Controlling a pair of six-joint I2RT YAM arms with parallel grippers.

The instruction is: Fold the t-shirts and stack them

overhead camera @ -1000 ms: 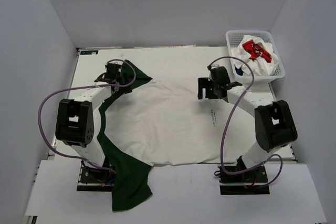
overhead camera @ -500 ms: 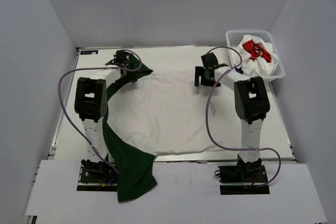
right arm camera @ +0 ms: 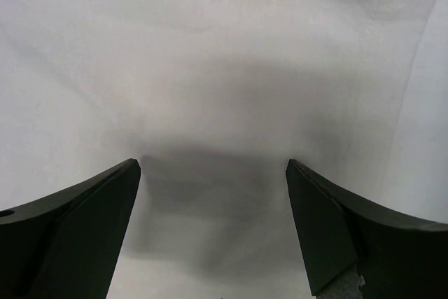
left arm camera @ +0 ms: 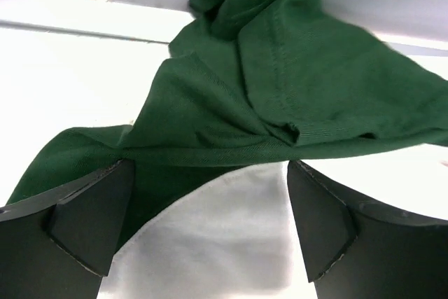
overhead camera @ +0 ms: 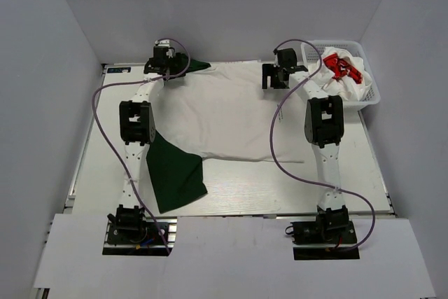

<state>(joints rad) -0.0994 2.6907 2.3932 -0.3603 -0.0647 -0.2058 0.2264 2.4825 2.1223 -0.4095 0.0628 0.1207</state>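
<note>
A white t-shirt with dark green parts (overhead camera: 224, 113) lies spread across the far half of the table. One green part (overhead camera: 175, 180) lies flat at the near left. Another green part (overhead camera: 196, 66) is bunched at the far edge. My left gripper (overhead camera: 175, 69) is at that far-left corner, jaws wide apart, with green and white cloth (left arm camera: 231, 103) under and ahead of them. My right gripper (overhead camera: 274, 75) is at the far-right corner, jaws wide apart over white cloth (right arm camera: 210, 68). Neither pair of jaws closes on cloth.
A white mesh basket (overhead camera: 371, 96) stands at the far right. It holds crumpled white shirts, one with red print (overhead camera: 341, 66). The back wall is right behind both grippers. The side walls close in the table.
Both arms stretched out to the far edge, and the shirt slid away from the near edge with them. The green part that hung over the front edge is on the table.
</note>
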